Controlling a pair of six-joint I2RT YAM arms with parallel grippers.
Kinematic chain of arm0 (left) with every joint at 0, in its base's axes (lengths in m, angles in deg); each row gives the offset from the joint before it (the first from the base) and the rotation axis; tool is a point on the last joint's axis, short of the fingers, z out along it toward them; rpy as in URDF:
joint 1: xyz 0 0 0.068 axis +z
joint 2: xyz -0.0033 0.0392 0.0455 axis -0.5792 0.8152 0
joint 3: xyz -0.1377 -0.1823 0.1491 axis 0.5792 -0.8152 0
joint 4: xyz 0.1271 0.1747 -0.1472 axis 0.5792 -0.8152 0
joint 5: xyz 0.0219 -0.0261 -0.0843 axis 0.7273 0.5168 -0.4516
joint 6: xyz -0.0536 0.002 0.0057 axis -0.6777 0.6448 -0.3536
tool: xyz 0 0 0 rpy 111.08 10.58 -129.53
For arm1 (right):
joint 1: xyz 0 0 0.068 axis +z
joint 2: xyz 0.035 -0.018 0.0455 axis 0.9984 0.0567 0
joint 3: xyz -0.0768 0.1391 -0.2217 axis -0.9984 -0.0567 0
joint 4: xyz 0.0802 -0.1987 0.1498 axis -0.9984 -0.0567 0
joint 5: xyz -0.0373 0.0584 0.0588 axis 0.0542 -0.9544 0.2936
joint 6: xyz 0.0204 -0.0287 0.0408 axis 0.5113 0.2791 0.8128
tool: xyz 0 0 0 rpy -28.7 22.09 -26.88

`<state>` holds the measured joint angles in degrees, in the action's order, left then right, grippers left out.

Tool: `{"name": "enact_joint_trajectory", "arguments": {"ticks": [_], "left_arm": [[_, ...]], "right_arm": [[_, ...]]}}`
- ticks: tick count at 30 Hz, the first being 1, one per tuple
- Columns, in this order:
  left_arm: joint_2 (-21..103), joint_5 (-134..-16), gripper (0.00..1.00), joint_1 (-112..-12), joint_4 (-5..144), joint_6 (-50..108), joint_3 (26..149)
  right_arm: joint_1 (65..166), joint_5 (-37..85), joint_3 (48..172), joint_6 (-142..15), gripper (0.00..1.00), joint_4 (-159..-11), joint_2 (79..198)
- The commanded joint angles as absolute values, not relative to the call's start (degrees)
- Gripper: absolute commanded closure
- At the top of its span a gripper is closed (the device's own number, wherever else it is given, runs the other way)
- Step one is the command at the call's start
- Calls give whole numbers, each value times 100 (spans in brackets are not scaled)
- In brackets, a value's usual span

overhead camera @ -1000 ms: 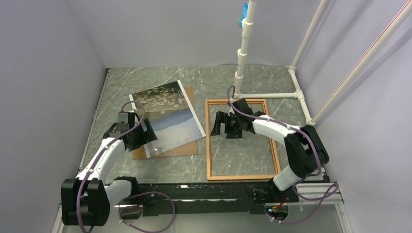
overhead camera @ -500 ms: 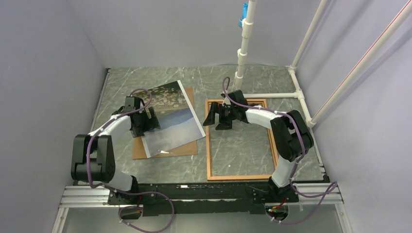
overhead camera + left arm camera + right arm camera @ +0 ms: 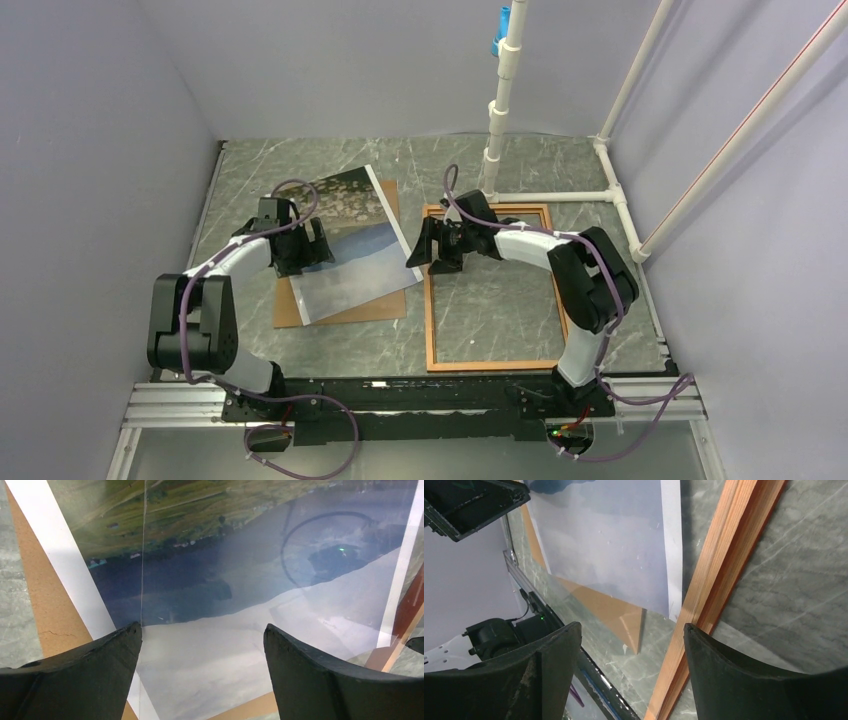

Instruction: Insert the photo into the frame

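Photo (image 3: 350, 245) was seen left of centre in the top view. It lay face up and skewed on a brown backing board (image 3: 385, 308), meadow end toward the upper part of the picture, pale sky end toward the lower part. Its right corner was placed just beside the left rail of the frame (image 3: 430, 300); whether they touched could not be told. The frame was laid flat on the desk (image 3: 300, 165), right of centre, and grey marble was visible through its opening.

Left claw (image 3: 308, 243) was held over the photo's left part, jaws spread wide, nothing gripped. In the left wrist view both fingers (image 3: 75, 680) were seen at the bottom corners. The photo (image 3: 225, 580) filled the space between them, and a strip of board (image 3: 45, 610) was seen at the left.

Right claw (image 3: 430, 248) was held over the frame's upper left corner, jaws apart, nothing clamped between them. In the right wrist view the fingers (image 3: 749, 680) were seen at the bottom. The frame's rail (image 3: 714, 590) ran diagonally between them, and the photo's pale end (image 3: 614, 540) and a corner of board (image 3: 619, 615) were seen to its left.
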<state>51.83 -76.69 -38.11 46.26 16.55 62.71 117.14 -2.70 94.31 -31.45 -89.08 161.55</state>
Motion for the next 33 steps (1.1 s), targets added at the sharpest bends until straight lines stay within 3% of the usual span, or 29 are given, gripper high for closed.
{"name": "enact_joint_trajectory", "arguments": {"ticks": [1, 10, 17, 26, 33], "left_arm": [[4907, -8390, 7, -4000, 4831, 1572, 5964], [4426, -8631, 8, -4464, 4968, 1350, 5429], [3979, -8498, 8, -4853, 5061, 1085, 5032], [3968, -7758, 7, -4866, 4545, 1268, 5223], [4194, -7959, 7, -4866, 4734, 1303, 5328]], "right_arm": [[11923, -335, 9265, -2923, 24, -8690, 15607], [12120, -54, 8456, -2732, 23, -8805, 14414], [12120, 818, 7834, -3033, 18, -9664, 13707], [11809, 1278, 7847, -3664, 11, -10130, 14278], [10930, -9, 7883, -3721, 13, -9294, 14710]]}}
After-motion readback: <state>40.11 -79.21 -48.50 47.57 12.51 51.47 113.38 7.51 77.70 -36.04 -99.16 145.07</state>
